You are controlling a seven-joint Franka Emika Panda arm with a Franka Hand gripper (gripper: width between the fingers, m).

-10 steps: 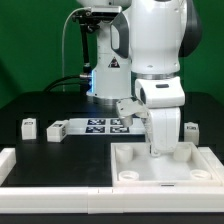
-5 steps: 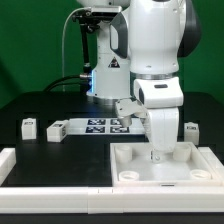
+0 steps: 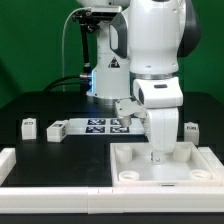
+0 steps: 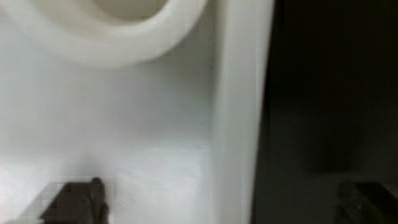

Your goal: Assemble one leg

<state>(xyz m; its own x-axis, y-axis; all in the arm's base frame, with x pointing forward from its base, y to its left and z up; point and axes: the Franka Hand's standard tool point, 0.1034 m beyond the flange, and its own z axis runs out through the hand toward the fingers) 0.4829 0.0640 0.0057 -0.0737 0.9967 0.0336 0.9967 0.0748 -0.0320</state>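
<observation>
My gripper (image 3: 157, 154) points straight down at the far edge of the large white panel (image 3: 160, 172). In the wrist view the gripper (image 4: 221, 205) is open. One fingertip (image 4: 75, 200) is over the panel (image 4: 160, 130) and the other over the black table, so the jaws straddle the panel's edge. They hold nothing. A raised round socket (image 4: 134, 25) shows on the panel. Three legs, small white blocks with tags, lie on the table: two at the exterior view's left (image 3: 28, 127) (image 3: 57, 129) and one at its right (image 3: 190, 131).
The marker board (image 3: 105, 126) lies behind the panel, near the arm's base. A white raised border (image 3: 20, 157) runs along the table's front and left in the exterior view.
The gripper has opened its jaws at the panel's edge, staying in place. Nothing else has moved.
</observation>
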